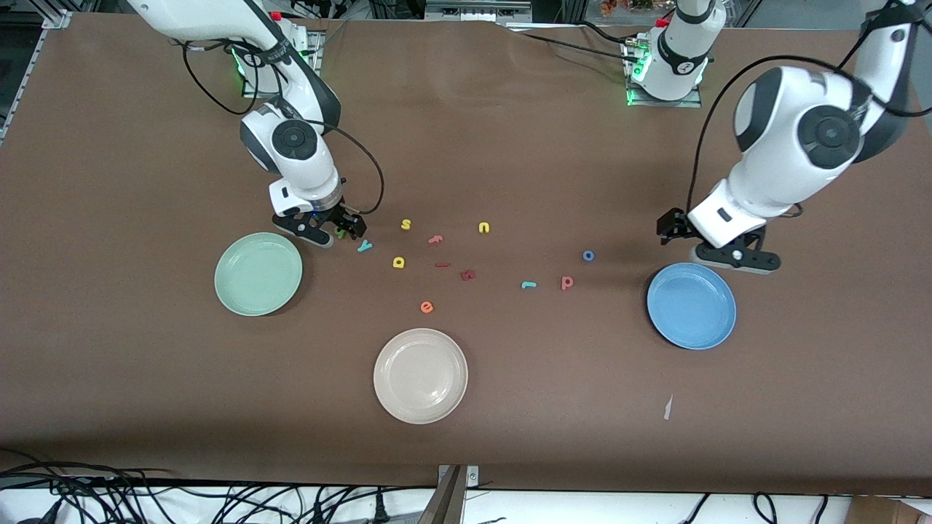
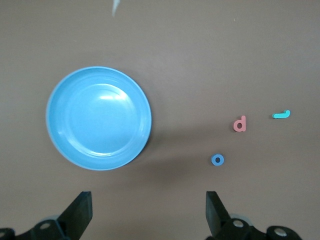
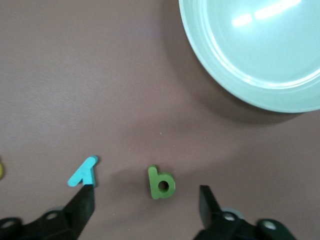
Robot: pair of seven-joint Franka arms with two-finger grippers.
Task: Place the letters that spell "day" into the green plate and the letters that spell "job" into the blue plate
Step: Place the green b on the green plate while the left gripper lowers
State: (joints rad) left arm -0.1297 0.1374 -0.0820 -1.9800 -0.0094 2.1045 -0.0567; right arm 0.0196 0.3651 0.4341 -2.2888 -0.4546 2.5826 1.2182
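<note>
My right gripper point(image 1: 338, 230) point(image 3: 147, 206) is low over the table beside the green plate point(image 1: 258, 274) point(image 3: 260, 45). It is open, and the dark green letter point(image 1: 340, 235) point(image 3: 161, 183) lies flat between its fingers, touching neither. The teal "y" point(image 1: 364, 246) point(image 3: 82, 172) lies just beyond one fingertip. The yellow round-bowled letter point(image 1: 398, 262) lies nearer the front camera. My left gripper point(image 1: 732, 257) point(image 2: 148, 212) hangs open and holds nothing, by the blue plate point(image 1: 691, 306) point(image 2: 98, 118). The blue "o" point(image 1: 588, 255) point(image 2: 217, 160), salmon letter point(image 1: 567, 282) point(image 2: 240, 124) and teal "j" point(image 1: 528, 284) point(image 2: 281, 115) lie on the table.
A cream-white plate point(image 1: 420, 375) sits nearest the front camera. Other loose letters lie mid-table: yellow "s" point(image 1: 405, 224), yellow "u" point(image 1: 484, 228), orange "e" point(image 1: 427, 307), a salmon letter point(image 1: 435, 239) and dark red pieces point(image 1: 468, 274). A paper scrap point(image 1: 667, 407) lies near the blue plate.
</note>
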